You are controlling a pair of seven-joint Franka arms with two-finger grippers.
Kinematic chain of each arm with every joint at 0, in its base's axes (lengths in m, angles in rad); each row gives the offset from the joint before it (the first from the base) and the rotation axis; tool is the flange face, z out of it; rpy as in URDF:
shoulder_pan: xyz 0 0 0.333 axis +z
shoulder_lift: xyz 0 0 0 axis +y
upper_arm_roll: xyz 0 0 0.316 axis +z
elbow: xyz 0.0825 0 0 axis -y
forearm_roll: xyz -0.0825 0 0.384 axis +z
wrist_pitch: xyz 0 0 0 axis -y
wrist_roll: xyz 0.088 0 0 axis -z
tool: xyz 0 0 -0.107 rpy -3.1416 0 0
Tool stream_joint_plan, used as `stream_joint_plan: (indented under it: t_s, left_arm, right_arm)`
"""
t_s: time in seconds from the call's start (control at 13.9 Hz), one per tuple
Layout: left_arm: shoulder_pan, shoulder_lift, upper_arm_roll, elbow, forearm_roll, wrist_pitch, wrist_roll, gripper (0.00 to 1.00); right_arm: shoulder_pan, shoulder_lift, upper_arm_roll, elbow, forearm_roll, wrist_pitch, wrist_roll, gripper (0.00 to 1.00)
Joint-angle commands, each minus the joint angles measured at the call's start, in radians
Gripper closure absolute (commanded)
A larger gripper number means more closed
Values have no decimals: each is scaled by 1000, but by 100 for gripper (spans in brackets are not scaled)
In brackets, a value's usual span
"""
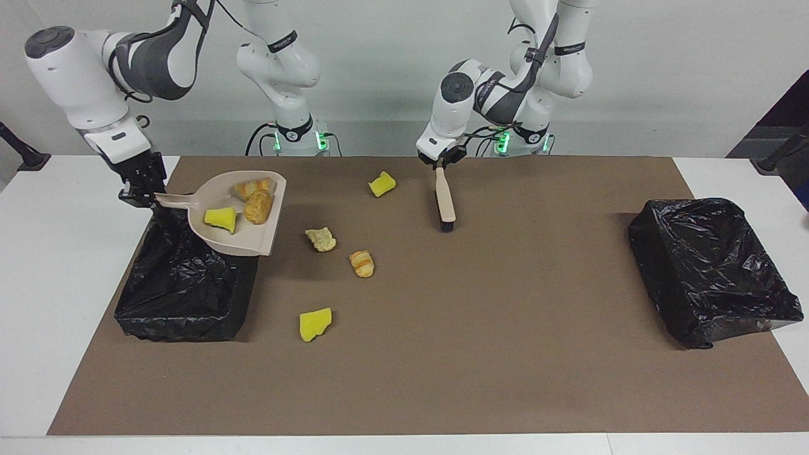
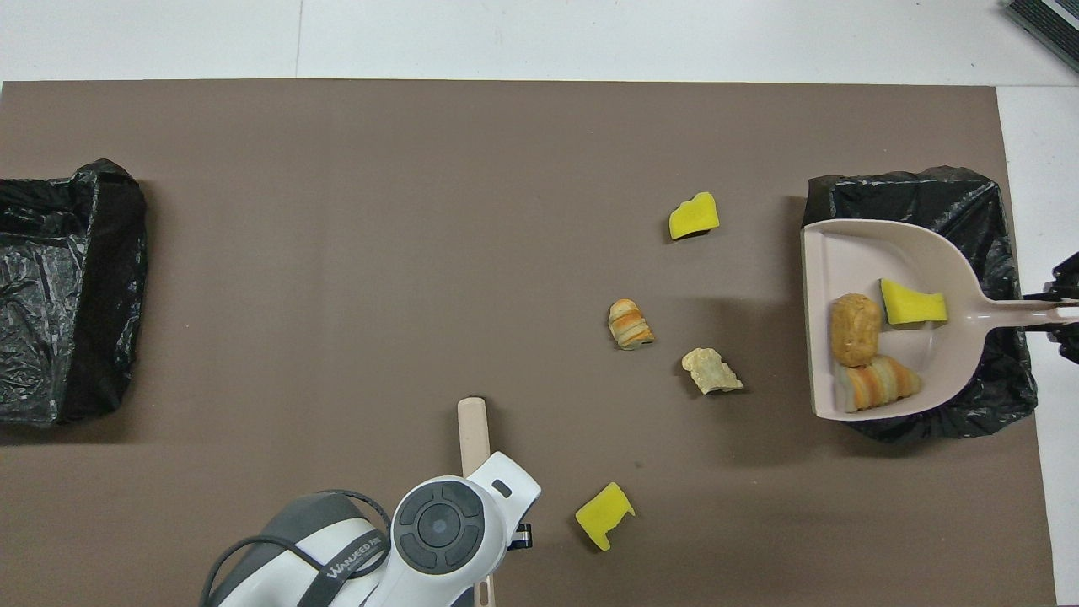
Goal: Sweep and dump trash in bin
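Facing view: my right gripper (image 1: 146, 191) grips the dustpan (image 1: 240, 218) over a bin (image 1: 183, 287); my left gripper (image 1: 440, 162) clamps the brush (image 1: 445, 203) over the mat (image 1: 505, 316).

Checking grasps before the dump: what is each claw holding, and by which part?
Right claw: dustpan by its handle end, over the bin. Left claw: brush by its handle top, bristles down.

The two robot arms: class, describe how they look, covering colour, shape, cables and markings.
Both arms have glossy white rounded shells with dark grey joint sections and round grey end caps. Black cables run along them. Green lights glow at their bases. The left gripper and right gripper are black.
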Motion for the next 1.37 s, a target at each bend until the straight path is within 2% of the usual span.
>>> stream_joint_plan:
  t_s: [0.0,0.07,0.14,0.22,0.43,0.65,0.79,1.08,1.23,1.3]
  left_arm:
    - [-31,-23,10,-53,23,64,-35,100]
    - [-30,-18,12,-62,23,96,-29,100]
    - [-22,-12,12,-61,23,99,-14,71]
    - [-16,-1,12,-52,22,102,6,1]
    - [34,0,21,3,22,53,6,0]
    - [156,8,21,69,25,13,54,0]
    - [260,13,21,108,54,10,117,0]
    - [432,100,21,235,98,-14,285,0]
    - [508,160,21,333,114,-71,386,0]
    - [539,190,21,388,162,-101,438,0]
  right_arm:
    - [-38,-6,12,-3,-112,103,-23,100]
    - [-39,-1,12,-6,-167,146,-10,100]
    - [-39,5,13,-5,-200,183,-4,100]
    - [-37,11,12,-5,-224,215,12,100]
    - [-17,26,15,-5,-390,213,186,100]
    - [47,28,16,-6,-543,121,393,100]
    - [79,32,16,-8,-611,85,463,100]
    - [104,29,22,-5,-724,25,504,100]
    - [104,29,24,-2,-750,13,506,100]
    - [104,29,26,3,-767,5,504,100]
